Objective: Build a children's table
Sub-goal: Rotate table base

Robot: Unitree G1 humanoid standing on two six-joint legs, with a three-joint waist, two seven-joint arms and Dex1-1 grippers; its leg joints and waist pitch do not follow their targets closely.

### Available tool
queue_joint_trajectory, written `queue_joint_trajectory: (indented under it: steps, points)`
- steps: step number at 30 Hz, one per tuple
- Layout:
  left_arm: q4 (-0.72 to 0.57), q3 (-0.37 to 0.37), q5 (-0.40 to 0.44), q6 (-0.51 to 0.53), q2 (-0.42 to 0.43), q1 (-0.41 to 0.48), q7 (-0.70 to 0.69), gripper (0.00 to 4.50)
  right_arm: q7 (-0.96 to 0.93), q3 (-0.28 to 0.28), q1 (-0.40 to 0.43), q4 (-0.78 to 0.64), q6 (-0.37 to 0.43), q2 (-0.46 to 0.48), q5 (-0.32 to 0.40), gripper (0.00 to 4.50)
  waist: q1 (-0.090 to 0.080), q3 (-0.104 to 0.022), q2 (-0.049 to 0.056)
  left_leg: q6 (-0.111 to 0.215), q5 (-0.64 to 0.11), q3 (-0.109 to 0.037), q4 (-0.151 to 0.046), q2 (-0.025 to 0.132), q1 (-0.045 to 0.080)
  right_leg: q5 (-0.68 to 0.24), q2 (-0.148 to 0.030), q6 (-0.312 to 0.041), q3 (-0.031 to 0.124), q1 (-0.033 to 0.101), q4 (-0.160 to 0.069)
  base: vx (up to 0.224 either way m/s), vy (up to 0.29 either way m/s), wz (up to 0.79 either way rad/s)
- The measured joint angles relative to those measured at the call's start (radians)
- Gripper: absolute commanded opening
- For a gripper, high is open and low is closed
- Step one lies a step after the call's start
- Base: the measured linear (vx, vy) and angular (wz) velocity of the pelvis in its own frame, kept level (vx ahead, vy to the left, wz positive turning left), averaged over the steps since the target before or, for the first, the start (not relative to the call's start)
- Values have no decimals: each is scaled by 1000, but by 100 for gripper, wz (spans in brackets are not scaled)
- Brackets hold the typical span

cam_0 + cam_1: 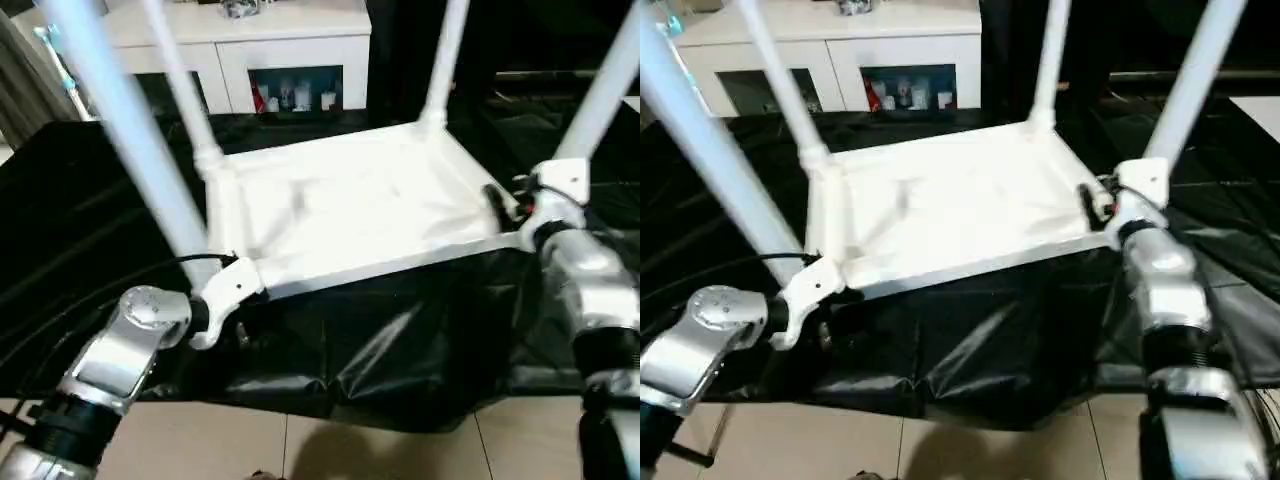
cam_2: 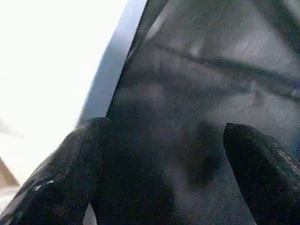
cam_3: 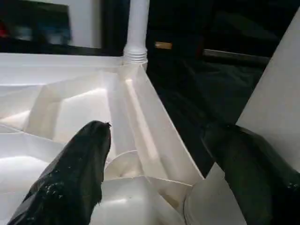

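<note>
I am straddling the table top's (image 1: pixel 340 215) near corners, legs upright: left gripper (image 2: pixel 159 154) spread, right gripper (image 3: pixel 159 164) spread at the right corner leg (image 1: pixel 600 95).

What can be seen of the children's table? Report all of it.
The children's table lies upside down on the black-covered work table, its four white tapered legs standing up from rounded corner sockets. It looks like white plastic, with a ribbed underside inside a raised rim. The near edge lies along the work table's front. The left gripper sits at the near left corner and the right gripper at the near right corner, fingers spread either side of that socket.
</note>
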Motion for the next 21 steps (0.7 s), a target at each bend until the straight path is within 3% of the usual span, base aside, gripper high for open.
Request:
queue_joint_trajectory:
  steps: [3,7,12,18,21]
  points:
    - [-2,22,-42,-26,0,10,-17,435,0,-4,-25,37,-38,-16,-7,374,-3,0,0,1,0,0,2,0,0,0,0,0,0,0,0,0,0,0]
    - [-54,107,-162,-16,4,67,-92,435,25,-3,-41,54,-76,-14,-21,374,-6,0,0,1,0,0,3,1,0,0,0,0,0,0,1,0,0,0]
    - [-99,177,-298,23,69,127,-213,443,123,10,-34,25,-109,32,11,374,-15,0,-1,1,0,1,3,2,2,0,0,0,-1,0,4,0,0,0]
    - [-117,213,-352,49,149,219,-300,443,307,97,89,-178,-108,110,87,374,-18,0,0,0,0,1,2,3,5,-1,1,1,-1,0,6,0,0,0]
    - [-115,253,-371,68,191,281,-313,443,313,132,153,-224,-107,143,87,374,-22,0,0,0,0,0,2,2,5,-3,1,4,0,0,6,0,0,0]
